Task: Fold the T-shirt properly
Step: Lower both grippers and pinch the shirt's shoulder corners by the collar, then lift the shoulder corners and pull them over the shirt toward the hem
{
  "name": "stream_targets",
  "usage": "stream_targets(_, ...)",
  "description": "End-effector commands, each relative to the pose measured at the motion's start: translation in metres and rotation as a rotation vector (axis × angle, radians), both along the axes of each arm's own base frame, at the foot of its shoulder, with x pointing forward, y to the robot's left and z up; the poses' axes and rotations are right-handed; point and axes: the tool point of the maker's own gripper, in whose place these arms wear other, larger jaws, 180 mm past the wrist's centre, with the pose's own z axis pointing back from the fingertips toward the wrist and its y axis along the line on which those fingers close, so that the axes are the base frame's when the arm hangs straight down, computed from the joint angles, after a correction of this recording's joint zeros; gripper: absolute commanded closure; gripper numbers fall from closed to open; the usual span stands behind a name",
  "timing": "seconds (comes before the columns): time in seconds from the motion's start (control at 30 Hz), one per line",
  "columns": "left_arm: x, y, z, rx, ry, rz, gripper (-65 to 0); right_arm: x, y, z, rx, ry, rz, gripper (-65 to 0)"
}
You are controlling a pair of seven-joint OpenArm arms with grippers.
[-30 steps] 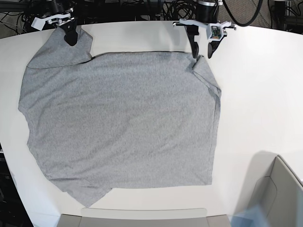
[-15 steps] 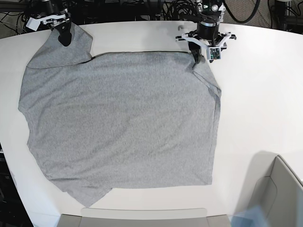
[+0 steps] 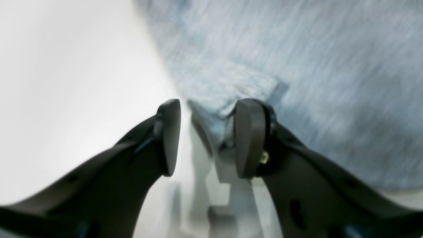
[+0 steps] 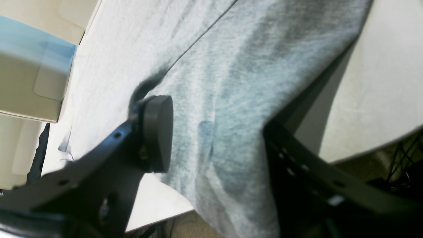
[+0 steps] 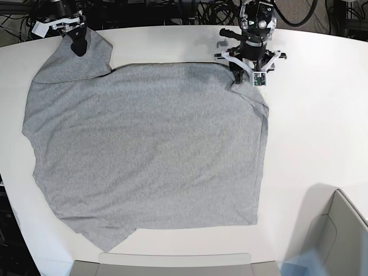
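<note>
A: How many things do you count?

B: One T-shirt (image 5: pixel 144 149), grey and plain on the side facing up, spread flat over a white table (image 5: pixel 322 115). Two arms, one claw each. Pale boxes sit along the near edge: one at the lower right (image 5: pixel 333 241) and another low in the middle (image 5: pixel 172 264).

A: Where exactly is the shirt?

B: It covers the middle and left of the table in the overhead view. A sleeve runs up to the far left corner, and the far right corner of the cloth is bunched into a small fold.

A: And the claws?

B: The left gripper (image 5: pixel 246 75) stands over that bunched far right corner. The right gripper (image 5: pixel 77 45) is at the sleeve on the far left edge.

A: Wide or narrow?

B: The left wrist view shows the left gripper (image 3: pixel 206 137) with its jaws parted and a folded lump of grey cloth (image 3: pixel 231 89) just ahead of the gap; the picture is blurred, so I cannot tell whether the pads touch it. The right wrist view shows the right gripper (image 4: pixel 218 138) spread wide, with the sleeve (image 4: pixel 231 99) lying between the two fingers, not pinched.

A: What does the overhead view miss?

B: The gaps between the fingers; from above both claws are just dark shapes. The wrist views, in turn, show only a patch of cloth, never the whole shirt. The right wrist view also catches the table edge and dark cables (image 4: pixel 403 155) beyond it.
</note>
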Motion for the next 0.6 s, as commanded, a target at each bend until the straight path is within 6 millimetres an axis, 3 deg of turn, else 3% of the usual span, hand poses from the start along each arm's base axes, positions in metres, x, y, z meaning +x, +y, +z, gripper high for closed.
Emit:
stream_targets(0.0,0.005,0.002,0.007,0.005,-0.022,0.005,-27.4,-0.005,-0.001,-0.005,-0.012,0.040,0.012,-29.0)
stream_targets(0.07,0.009,0.003,0.007,0.007,-0.027,0.006,-27.5,-0.005,-0.001,-0.005,-0.012,0.040,0.012,-29.0)
stream_targets(0.2,0.006,0.001,-0.015,0.009,0.040,-0.008,-26.8,-0.005,-0.001,-0.005,-0.012,0.038,0.012,-29.0)
stream_targets(0.27,0.001,0.002,-0.028,0.007,0.096,-0.006,-22.4,-0.005,-0.001,-0.005,-0.012,0.040,0.012,-29.0)
stream_targets(0.33,-0.001,0.005,-0.035,0.009,0.121,0.003,-13.2,-0.006,0.000,-0.006,-0.012,0.043,0.016,-27.8)
stream_targets(0.4,-0.004,0.008,-0.038,0.014,0.130,0.019,-1.9,-0.006,-0.003,-0.005,-0.022,0.047,0.030,-23.0)
stream_targets(0.43,-0.005,0.012,-0.038,0.017,0.132,0.029,0.0,-0.006,-0.004,-0.004,-0.028,0.047,0.037,-19.6)
stream_targets(0.57,-0.009,0.027,-0.033,0.015,0.139,0.085,0.0,-0.004,-0.006,-0.002,-0.032,0.043,0.038,-2.8)
